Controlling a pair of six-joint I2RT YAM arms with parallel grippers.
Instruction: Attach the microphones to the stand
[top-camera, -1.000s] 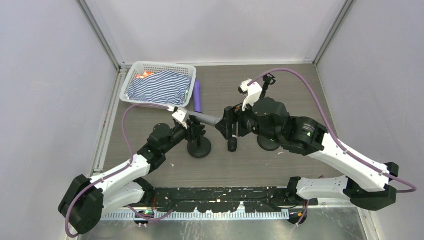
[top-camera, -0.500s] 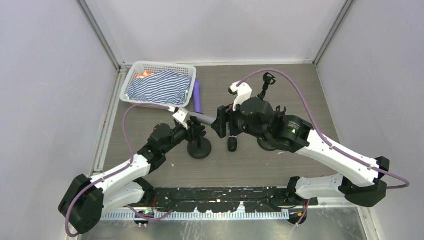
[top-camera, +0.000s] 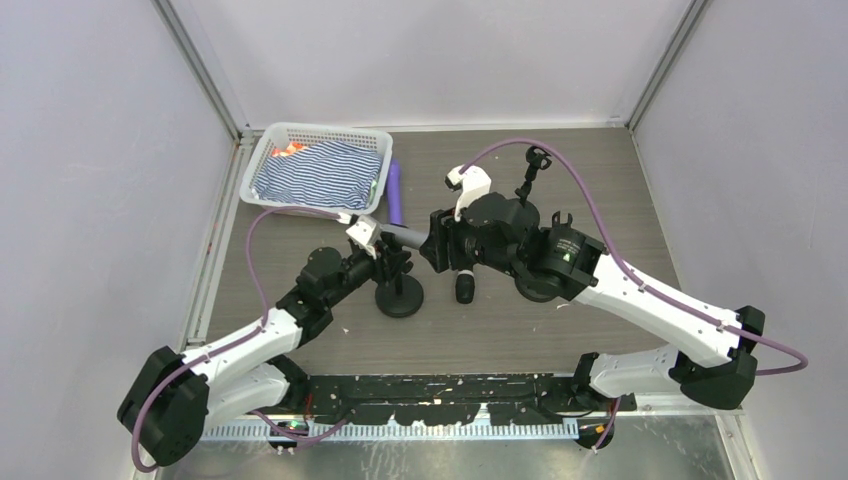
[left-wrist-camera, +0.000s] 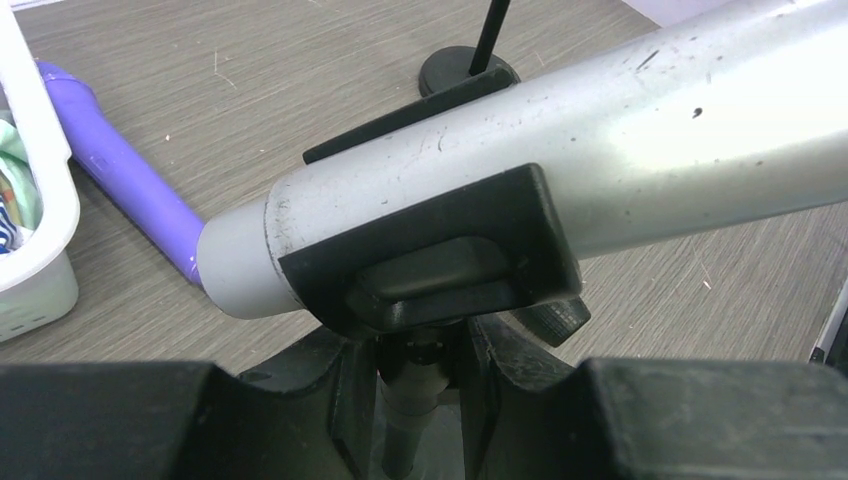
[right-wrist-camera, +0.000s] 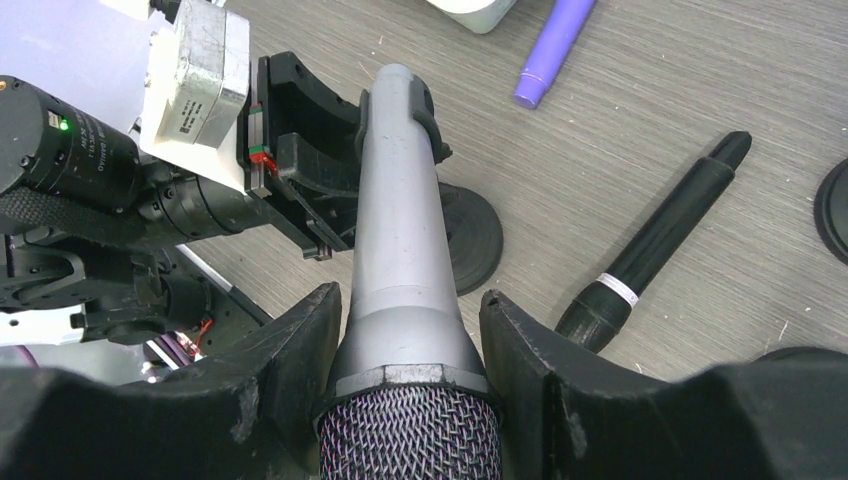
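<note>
silver microphone (right-wrist-camera: 400, 200) — tail leftward, head rightward

Scuffed matt silver metal on the microphone (right-wrist-camera: 400, 220), wire mesh at its head; matt wood-grain bench (right-wrist-camera: 640, 110).

Loose microphone (top-camera: 464, 288) on table (top-camera: 480, 335), right of stand (top-camera: 399, 297)

Bright, even overhead light, soft shadows; glare streaks the silver microphone (left-wrist-camera: 620, 130); near foreground blurs in both wrist views
</note>
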